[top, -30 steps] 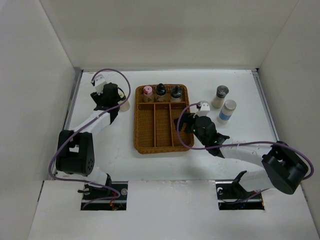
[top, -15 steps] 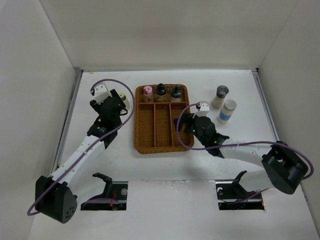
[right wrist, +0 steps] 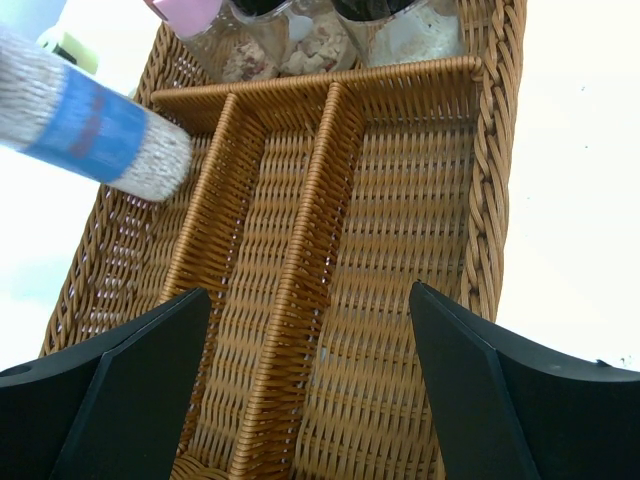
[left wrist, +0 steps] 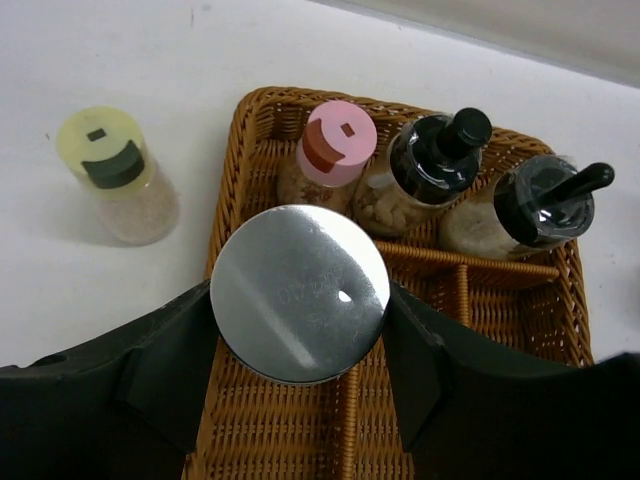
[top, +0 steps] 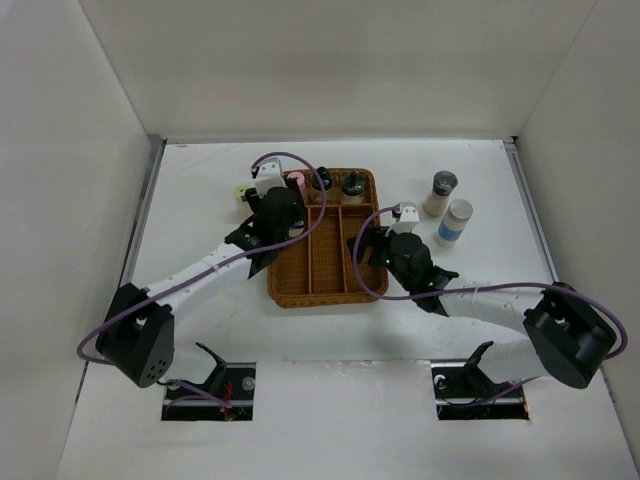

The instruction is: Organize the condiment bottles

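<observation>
Swung in from nine o'clock, the left gripper (top: pixel 278 212) pinches a silver-capped bottle (left wrist: pixel 298 293) over the wicker tray (top: pixel 283 290), whose twelve o'clock compartment holds three bottles (top: pixel 321 180). The right gripper (right wrist: pixel 305 300) hangs spread.

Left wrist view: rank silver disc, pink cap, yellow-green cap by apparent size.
1. Round silver metal disc, largest, though nearest the camera.
2. Round yellow-green plastic cap and round pink plastic cap: look alike.

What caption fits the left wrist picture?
Left gripper holds a shiny-ended bottle over the wicker tray; three bottles stand inside, a yellow-capped one outside.
</observation>
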`<state>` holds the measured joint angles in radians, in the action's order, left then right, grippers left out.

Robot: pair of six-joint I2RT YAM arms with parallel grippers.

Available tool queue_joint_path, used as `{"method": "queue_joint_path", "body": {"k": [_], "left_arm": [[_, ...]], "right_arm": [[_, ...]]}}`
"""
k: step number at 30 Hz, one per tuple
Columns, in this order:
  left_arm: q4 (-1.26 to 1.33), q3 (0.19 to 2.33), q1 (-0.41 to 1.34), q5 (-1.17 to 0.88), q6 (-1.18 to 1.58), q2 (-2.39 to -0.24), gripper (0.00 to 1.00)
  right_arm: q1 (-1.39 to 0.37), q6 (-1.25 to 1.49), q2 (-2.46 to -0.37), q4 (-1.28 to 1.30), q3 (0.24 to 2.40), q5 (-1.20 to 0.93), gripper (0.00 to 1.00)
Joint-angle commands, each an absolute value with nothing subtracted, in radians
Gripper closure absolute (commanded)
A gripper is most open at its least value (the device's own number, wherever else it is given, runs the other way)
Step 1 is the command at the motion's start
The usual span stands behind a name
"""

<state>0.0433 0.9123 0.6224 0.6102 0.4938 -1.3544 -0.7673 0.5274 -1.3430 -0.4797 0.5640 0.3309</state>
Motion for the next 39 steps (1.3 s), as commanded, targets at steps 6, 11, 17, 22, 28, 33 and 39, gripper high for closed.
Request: {"method": "queue_joint_path", "body": {"k": [6, 11, 17, 22, 28, 33, 39], "left_arm": [[0.16, 0.983, 0.619, 0.583, 0.489, -1.492, 0.65], [0.161, 0.988, 0.631, 0.589, 0.485, -1.525, 0.43], [0.156, 0.977, 0.621, 0.598, 0.46, -1.442, 0.25], [0.156, 0.951, 0.552, 0.601, 0.463, -1.378, 0.24], [0.163, 0.951, 0.4, 0.578, 0.502, -1.384, 0.29], [0.153, 0.992, 0.303, 0.506, 0.514, -1.472, 0.3], [0.147, 1.037, 0.255, 0.508, 0.499, -1.584, 0.32]], "right_arm": [[-0.765, 0.525, -1.328, -0.52, 0.584, 0.337, 0.12], [-0.765, 0.525, -1.333, -0.52, 0.586, 0.336, 0.12], [-0.763, 0.526, -1.338, -0.52, 0.588, 0.333, 0.11], [-0.766, 0.523, -1.339, -0.52, 0.589, 0.334, 0.11], [-0.765, 0.52, -1.355, -0.52, 0.595, 0.333, 0.11], [-0.765, 0.519, -1.353, -0.511, 0.598, 0.333, 0.11], [-0.765, 0.517, -1.364, -0.506, 0.603, 0.33, 0.11]]}}
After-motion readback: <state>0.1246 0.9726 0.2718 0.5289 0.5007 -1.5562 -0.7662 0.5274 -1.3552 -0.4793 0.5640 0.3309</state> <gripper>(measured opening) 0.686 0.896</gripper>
